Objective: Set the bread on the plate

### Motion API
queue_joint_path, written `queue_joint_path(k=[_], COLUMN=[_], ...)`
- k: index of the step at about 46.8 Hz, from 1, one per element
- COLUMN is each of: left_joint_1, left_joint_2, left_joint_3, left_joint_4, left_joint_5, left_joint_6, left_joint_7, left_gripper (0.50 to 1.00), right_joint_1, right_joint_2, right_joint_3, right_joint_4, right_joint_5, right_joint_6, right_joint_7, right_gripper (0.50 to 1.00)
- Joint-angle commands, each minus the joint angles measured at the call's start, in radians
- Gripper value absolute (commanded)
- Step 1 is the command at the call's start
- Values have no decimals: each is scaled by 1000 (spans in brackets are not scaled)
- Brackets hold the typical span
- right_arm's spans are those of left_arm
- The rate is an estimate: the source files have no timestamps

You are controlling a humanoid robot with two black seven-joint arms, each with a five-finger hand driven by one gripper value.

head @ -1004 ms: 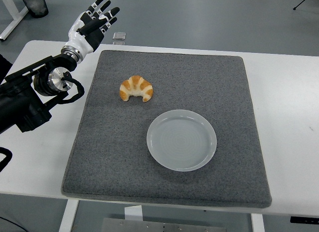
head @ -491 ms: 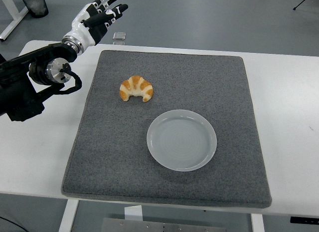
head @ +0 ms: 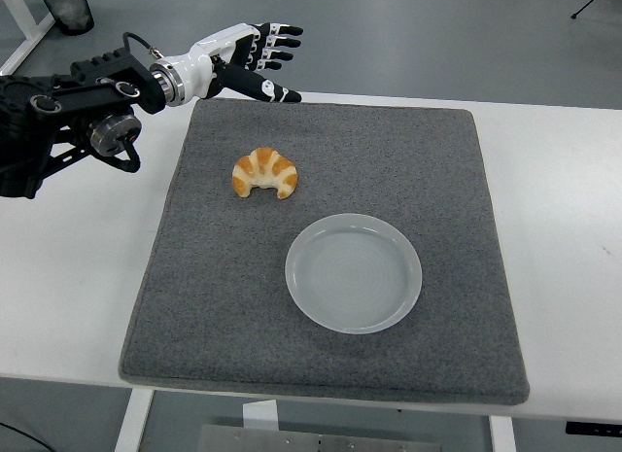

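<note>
The bread is a golden croissant (head: 265,173) lying on the grey mat (head: 321,248), left of its middle. A pale round plate (head: 354,273) sits empty on the mat, to the right of and nearer than the croissant. My left hand (head: 255,58) reaches in from the left, fingers spread and empty, raised over the mat's far left edge, behind and above the croissant. The right arm is out of view.
The mat covers most of the white table (head: 559,219). A dark bin (head: 65,7) stands on the floor beyond the table's far left corner. White table margins run left and right of the mat.
My left arm has swung to the right, from beyond the mat's left corner to over its far edge. The hand has turned and stays open. Croissant and plate have not moved.
</note>
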Motion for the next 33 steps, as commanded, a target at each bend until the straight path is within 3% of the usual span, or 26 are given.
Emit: queue_joint_path(k=[1,8,16,25,33], left_joint_1=[-2,0,17,87,144], left_joint_2=[40,103,119,108,94], left_joint_3=[-13,-35,-30,-27,-33], left_joint_4=[-66,-146,-160,-147,-123], left_joint_5=[131,367,581,631,631], left_joint_6=[6,48,113,188,219], left_joint_7=[-1,-6,-10,-10,-10], left_gripper=[992,990,992,990,992], right_joint_1=[-1,1,1,1,1], right_joint_2=[0,0,0,0,0], right_joint_3=[0,0,0,0,0], right_joint_4=[0,0,0,0,0], right_joint_5=[0,0,0,0,0], right_joint_6=[0,0,0,0,0], right_joint_7=[0,0,0,0,0], right_gripper=[952,954,952,952,952])
